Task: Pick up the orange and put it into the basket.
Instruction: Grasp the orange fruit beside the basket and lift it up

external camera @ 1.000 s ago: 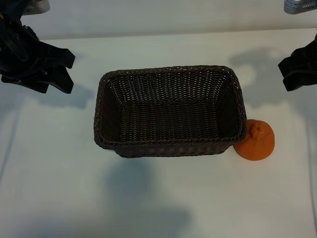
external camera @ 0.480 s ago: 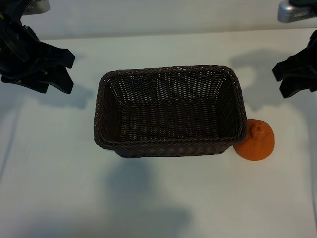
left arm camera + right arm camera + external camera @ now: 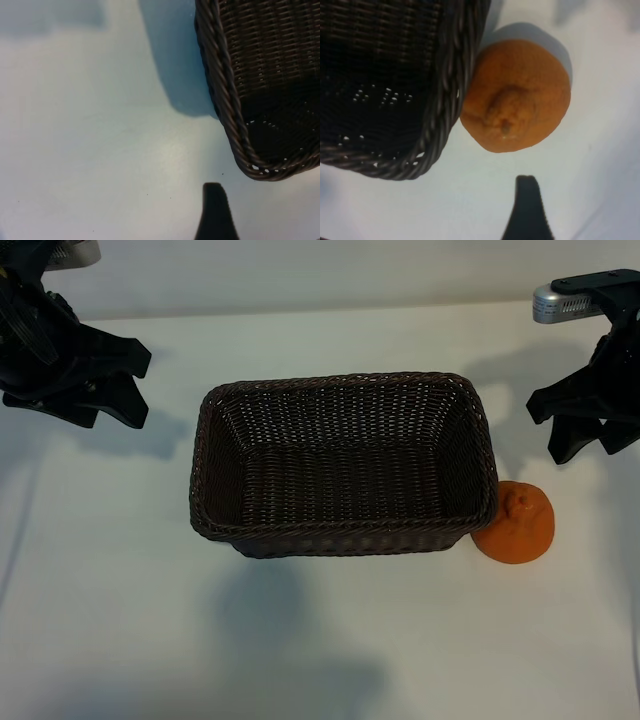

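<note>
Orange fruit: the orange (image 3: 515, 524) rests on the white bench (image 3: 320, 640), touching the outer wall of the basket (image 3: 343, 462) at the basket's corner nearest the bench's right edge and front. Its knobbed stem end faces up. The basket, dark brown wicker, stands at the middle of the bench and holds nothing. The right pincer (image 3: 580, 425) hangs above the bench near the right edge, fingers spread and holding nothing; the orange lies apart from it, toward the front edge and slightly inboard, not between the fingers. The left pincer (image 3: 95, 380) hangs near the bench's left rear corner, also spread and holding nothing, well apart from the orange.
</note>
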Controlling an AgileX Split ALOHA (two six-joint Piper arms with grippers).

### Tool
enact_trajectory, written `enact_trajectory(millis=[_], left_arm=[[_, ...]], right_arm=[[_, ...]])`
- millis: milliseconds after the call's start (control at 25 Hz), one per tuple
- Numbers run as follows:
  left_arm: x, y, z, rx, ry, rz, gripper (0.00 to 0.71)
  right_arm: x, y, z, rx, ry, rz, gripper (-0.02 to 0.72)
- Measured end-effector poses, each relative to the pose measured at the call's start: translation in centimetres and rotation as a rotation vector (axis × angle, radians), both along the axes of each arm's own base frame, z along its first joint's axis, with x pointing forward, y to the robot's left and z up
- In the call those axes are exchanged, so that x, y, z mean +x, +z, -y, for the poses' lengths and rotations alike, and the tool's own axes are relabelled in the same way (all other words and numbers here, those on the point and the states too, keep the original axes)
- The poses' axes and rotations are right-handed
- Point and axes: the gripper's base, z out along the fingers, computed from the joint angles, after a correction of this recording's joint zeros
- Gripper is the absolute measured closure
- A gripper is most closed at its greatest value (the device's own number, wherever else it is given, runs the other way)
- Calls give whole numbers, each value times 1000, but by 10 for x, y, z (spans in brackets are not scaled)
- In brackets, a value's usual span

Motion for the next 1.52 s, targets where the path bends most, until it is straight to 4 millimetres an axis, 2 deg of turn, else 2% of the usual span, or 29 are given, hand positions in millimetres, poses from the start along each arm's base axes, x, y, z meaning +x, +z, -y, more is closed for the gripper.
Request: enact_trajectory(millis=[440, 760, 1080, 1320, 1520], left_arm=[[0, 0, 0, 0, 0, 0, 183], [0, 0, 0, 0, 0, 0, 183], [0, 0, 0, 0, 0, 0, 183], [0, 0, 0, 0, 0, 0, 183], [0, 0, 0, 0, 0, 0, 183]], right_arm=[[0, -1, -2, 25, -10, 1, 210], [-7, -30, -2, 28, -37, 13, 216], [-11, -45, -5, 70, -53, 37, 216], [-8, -55, -5, 79, -67, 43, 216], [-2, -78, -7, 84, -70, -19, 216]])
